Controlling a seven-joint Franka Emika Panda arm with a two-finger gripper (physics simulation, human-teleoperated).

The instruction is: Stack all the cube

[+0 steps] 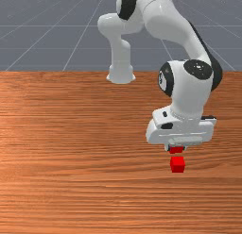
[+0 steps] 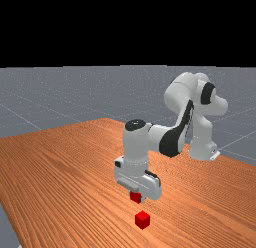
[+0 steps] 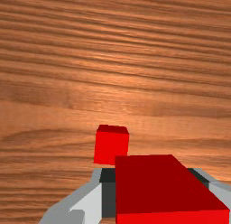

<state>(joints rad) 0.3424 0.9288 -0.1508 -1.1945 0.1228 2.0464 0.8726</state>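
OK — gripper (image 1: 176, 147) holds red cube (image 3: 158, 182) midair — 2nd cube (image 1: 177, 165) on tbl (image 1: 71, 157).

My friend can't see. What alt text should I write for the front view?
A robot's gripper holds a red cube above an orange-brown wooden table. A second cube, also red, sits on the table, just below the held one in the picture, with a gap showing between them. The white and grey arm bends down from the top.

- Desk (image 1: 56, 134) of orange-brown wood, streaked with darker grain
- Grey floor (image 2: 45, 92) beyond it, crossed by thin pale lines
- Black backdrop (image 2: 125, 27) above, in the far view
- Soft sheen (image 3: 119, 56) on the wood
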